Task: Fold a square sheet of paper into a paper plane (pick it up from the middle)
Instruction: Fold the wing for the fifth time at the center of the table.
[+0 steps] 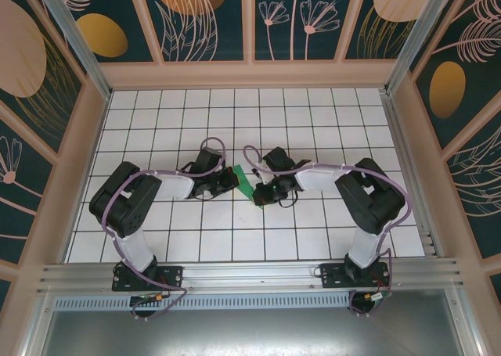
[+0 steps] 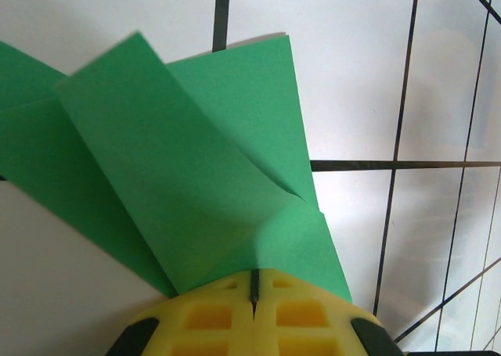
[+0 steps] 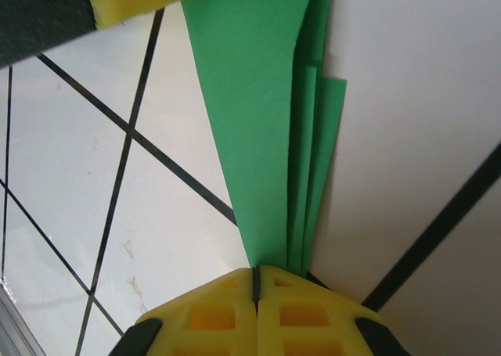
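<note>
Left hand (image 2: 254, 289) and right hand (image 3: 256, 282) clamp the paper plane (image 1: 244, 181), its taper narrowing toward the right.

Bright green paper plane (image 1: 243, 180), narrow, folded in layers, flaps splayed

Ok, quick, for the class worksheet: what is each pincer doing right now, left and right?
Left pincer: closed, holding the folded green paper.
Right pincer: closed, holding the same paper.
</note>
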{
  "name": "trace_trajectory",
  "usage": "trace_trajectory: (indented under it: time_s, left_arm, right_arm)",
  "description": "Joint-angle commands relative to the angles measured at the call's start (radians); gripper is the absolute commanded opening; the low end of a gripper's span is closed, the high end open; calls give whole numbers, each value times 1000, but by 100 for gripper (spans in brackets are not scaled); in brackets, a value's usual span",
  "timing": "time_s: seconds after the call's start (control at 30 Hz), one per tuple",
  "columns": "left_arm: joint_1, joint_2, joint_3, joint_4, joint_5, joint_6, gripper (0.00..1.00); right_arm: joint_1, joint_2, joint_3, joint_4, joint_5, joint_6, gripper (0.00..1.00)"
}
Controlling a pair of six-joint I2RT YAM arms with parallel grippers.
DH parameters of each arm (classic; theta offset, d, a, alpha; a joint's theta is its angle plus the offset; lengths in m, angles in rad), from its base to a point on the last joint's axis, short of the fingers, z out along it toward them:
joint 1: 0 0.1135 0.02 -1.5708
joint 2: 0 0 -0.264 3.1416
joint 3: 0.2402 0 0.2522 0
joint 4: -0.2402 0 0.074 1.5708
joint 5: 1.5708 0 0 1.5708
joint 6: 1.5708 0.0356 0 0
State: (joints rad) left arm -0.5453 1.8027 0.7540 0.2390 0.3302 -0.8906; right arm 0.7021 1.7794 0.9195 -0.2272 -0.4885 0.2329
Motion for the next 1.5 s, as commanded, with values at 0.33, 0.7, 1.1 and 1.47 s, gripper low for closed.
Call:
trace_trajectory:
  time_s: [0.33, 0.7, 1.1, 1.47]
  left_arm:
    - [21, 168, -56, -201, -328, 45, 0]
    - [21, 144, -58, -184, -300, 44, 0]
    - [20, 136, -63, -179, -290, 38, 0]
    - [21, 147, -60, -199, -329, 34, 0]
  right_arm:
    - [-3, -96, -127, -134, 22, 1, 0]
    - [-3, -133, 25, -61, 29, 17, 0]
    - [10, 89, 140, 23, -16, 19, 0]
    - [-4, -12, -45, -39, -6, -15, 0]
